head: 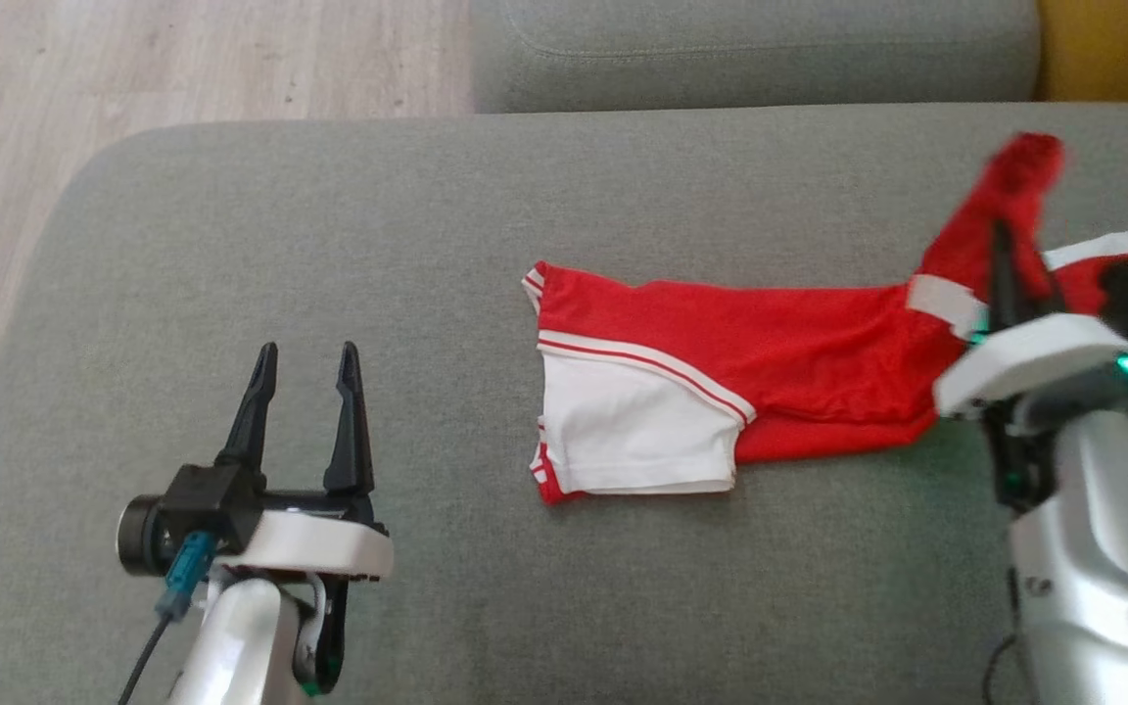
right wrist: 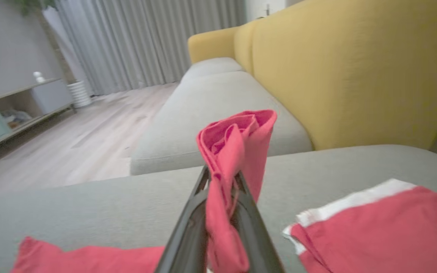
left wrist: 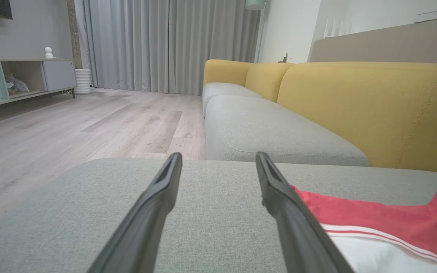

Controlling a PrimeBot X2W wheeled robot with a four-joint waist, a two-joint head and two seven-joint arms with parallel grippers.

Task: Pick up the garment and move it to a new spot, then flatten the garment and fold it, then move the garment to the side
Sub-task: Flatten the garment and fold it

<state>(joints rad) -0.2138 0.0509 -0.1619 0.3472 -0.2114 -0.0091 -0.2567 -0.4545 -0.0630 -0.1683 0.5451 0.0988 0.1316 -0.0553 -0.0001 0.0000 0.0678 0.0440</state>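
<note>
Right wrist view: right gripper [right wrist: 220, 175] pinches the soft, light garment's [right wrist: 237, 132] bunched edge; left gripper [head: 307, 354], wide and empty, could take the sleeve [head: 633, 431].

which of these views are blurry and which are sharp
Head view: left gripper sharp, garment smeared at its raised end, right gripper too. Left wrist view: crisp, evenly lit. Right wrist view: soft all over, the room behind most.

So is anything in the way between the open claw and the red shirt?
No, nothing visible is. Only bare grey sofa cushion lies between the open left gripper and the white sleeve of the red shirt. The right gripper is shut on a bunch of the shirt's red cloth.
</note>
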